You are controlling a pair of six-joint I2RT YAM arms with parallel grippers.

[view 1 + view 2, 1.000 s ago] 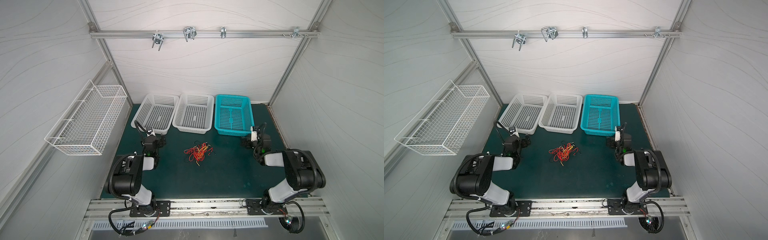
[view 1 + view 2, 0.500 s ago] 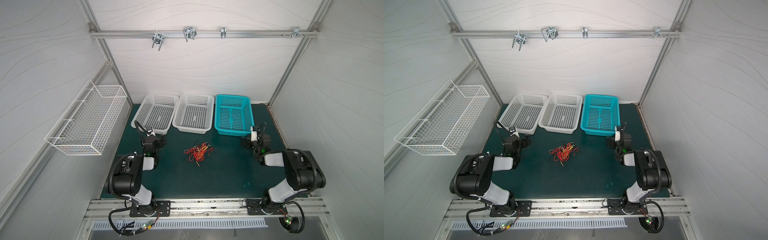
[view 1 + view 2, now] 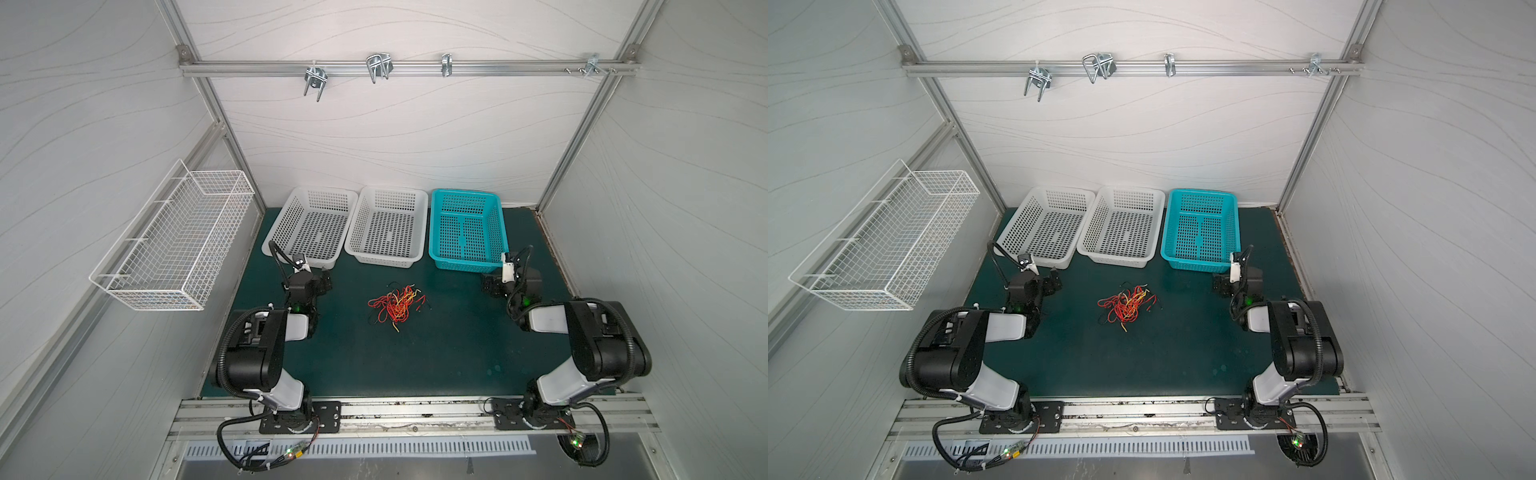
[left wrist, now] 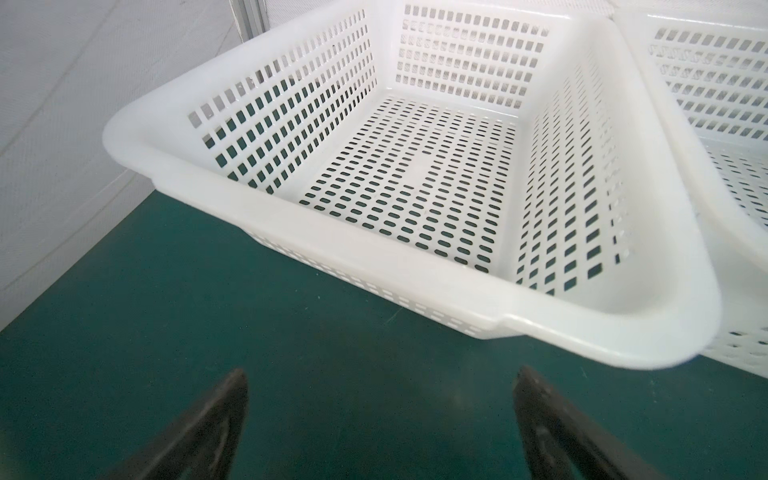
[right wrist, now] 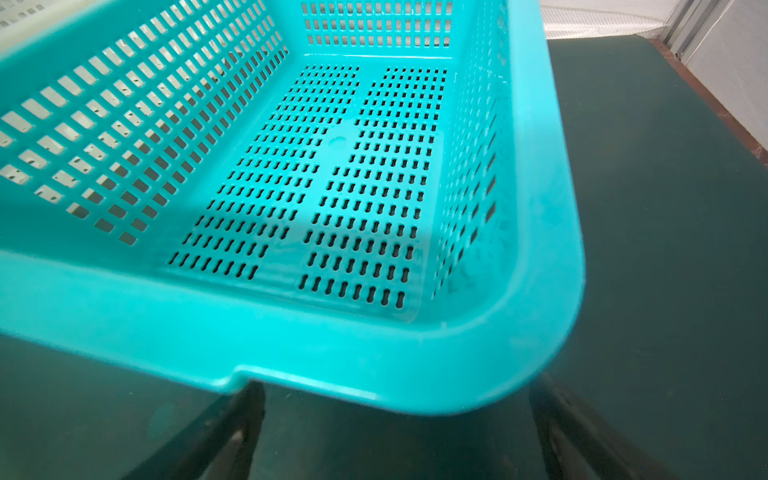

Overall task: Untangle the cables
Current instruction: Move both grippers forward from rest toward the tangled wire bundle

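Before the middle basket (image 3: pixel 386 261), clear of its near rim, the cables (image 3: pixel 395 305) lie on the mat (image 3: pixel 415 357) in one knot. It is mostly red, with yellow strands through it and a few black ends straying out at the edges. Left of the middle basket sits the left basket (image 4: pixel 374 266). The left gripper (image 4: pixel 380 384) hangs low over the mat just short of that basket's near rim, its jaws spread wide with only mat between them. Right of the middle basket sits the teal basket (image 5: pixel 291 345). The right gripper (image 5: pixel 395 390) is at its near right corner, with its fingers (image 5: pixel 249 411) spread wide too, their tips partly under the rim's overhang and gripping nothing. Both top views show the grippers well apart from the cables, one to each side.
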